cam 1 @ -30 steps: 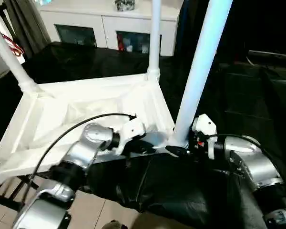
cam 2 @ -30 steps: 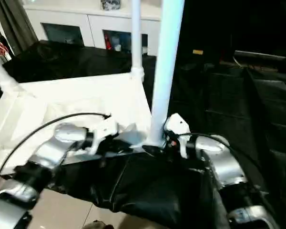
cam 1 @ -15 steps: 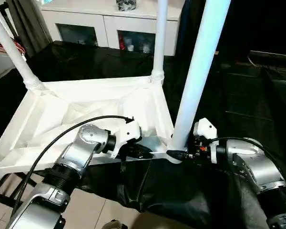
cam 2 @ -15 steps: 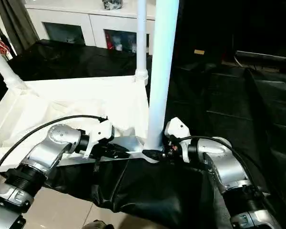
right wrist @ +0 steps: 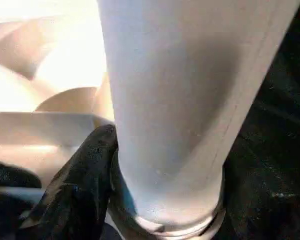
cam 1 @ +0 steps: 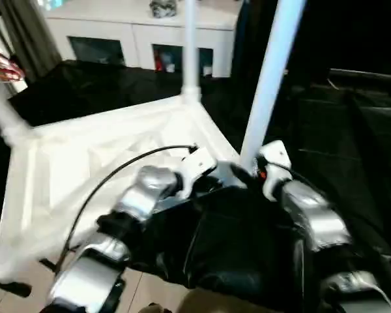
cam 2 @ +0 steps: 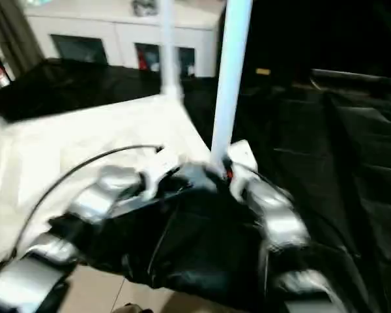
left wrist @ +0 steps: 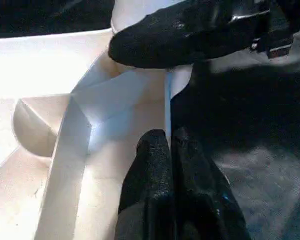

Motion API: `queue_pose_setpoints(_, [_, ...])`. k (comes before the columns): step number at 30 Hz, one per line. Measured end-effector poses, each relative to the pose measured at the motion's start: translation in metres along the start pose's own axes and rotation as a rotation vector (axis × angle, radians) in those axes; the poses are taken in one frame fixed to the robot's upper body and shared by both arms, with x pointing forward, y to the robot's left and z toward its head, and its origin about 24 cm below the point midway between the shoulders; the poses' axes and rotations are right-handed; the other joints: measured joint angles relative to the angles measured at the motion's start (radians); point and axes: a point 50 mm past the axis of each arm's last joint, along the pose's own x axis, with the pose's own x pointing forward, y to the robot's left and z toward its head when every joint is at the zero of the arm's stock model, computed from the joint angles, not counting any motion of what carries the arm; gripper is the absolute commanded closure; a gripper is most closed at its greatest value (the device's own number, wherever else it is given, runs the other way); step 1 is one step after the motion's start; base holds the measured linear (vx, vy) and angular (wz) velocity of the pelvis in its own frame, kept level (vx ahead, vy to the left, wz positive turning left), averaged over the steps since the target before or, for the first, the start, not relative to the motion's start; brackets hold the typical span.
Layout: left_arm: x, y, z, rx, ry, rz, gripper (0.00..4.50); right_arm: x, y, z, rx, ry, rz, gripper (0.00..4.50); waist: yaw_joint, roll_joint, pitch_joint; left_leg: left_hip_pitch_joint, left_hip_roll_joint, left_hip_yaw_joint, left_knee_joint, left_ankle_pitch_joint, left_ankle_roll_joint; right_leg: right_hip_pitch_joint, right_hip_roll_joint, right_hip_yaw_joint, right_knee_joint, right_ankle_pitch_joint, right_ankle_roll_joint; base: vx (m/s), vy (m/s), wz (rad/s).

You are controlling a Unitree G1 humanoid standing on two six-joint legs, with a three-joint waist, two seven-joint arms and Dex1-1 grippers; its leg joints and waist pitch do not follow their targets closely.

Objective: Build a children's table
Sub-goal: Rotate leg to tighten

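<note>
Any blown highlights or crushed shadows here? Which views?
Left wrist view: the tabletop glares to plain white across its far part, and the ribs are lost there. Right wrist view: the tabletop behind the leg is equally blown out, while the leg itself is evenly lit with soft shade down one side. Left eye view: the black cloth swallows some detail.

Head cams look fwd-down; wrist cams close-up; all share near table corner.
</note>
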Motion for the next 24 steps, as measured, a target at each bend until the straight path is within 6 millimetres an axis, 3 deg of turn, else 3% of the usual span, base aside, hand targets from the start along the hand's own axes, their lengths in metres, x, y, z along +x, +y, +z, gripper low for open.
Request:
queue_pose_setpoints(2, [0.001,0.000,0.001,-0.001,-0.002,0.007,4.50,0.001,0.000,0.000,0.001,-0.005,-0.009,1.83,0.001,0.000,0.000,0.000,0.000,0.000,-0.001,0.000,0.000,0.000,0.000,0.000,0.000,-0.001,0.001,0.000,0.000,0.00])
queue_pose_setpoints(3, [0.002,0.000,0.001,-0.003,-0.002,0.007,4.50,0.000,-0.001,0.000,0.003,-0.005,-0.010,1.27,0.001,0.001,-0.001,0.000,0.000,0.000,-0.001,0.000,0.000,0.000,0.000,0.000,0.000,-0.001,0.001,0.000,0.000,0.00])
queue_pose_setpoints(7, [0.003,0.000,0.001,-0.001,-0.003,0.008,4.50,0.001,0.001,0.000,0.018,-0.010,-0.003,1.04,0.001,0.001,-0.001,0.000,0.000,0.000,0.000,0.000,0.000,0.000,0.000,0.000,-0.001,0.000,0.001,0.000,0.000,0.00])
queue_pose_setpoints(9, [0.002,0.000,0.001,0.002,-0.003,0.007,4.50,0.001,0.001,0.000,0.017,-0.012,0.002,0.68,0.001,0.001,-0.001,0.000,0.000,0.000,-0.001,0.000,0.000,0.000,0.000,0.000,0.000,0.000,0.001,0.000,0.000,0.00])
queue_pose_setpoints(17, [-0.015,0.003,-0.006,0.045,-0.015,-0.096,4.50,-0.017,-0.006,-0.002,-0.057,-0.019,0.230,0.64,0.001,0.001,0.000,-0.003,0.000,0.000,-0.001,0.000,0.001,-0.003,0.000,0.000,-0.001,-0.001,0.001,0.000,0.000,0.00])
queue_pose_setpoints(24, [-0.033,0.002,-0.015,0.070,-0.022,-0.209,4.50,-0.035,-0.009,-0.002,-0.131,0.001,0.442,0.64,0.012,0.001,0.001,-0.004,0.000,0.000,-0.001,0.003,0.006,-0.003,0.000,-0.001,0.000,-0.001,0.001,0.000,0.000,0.00])
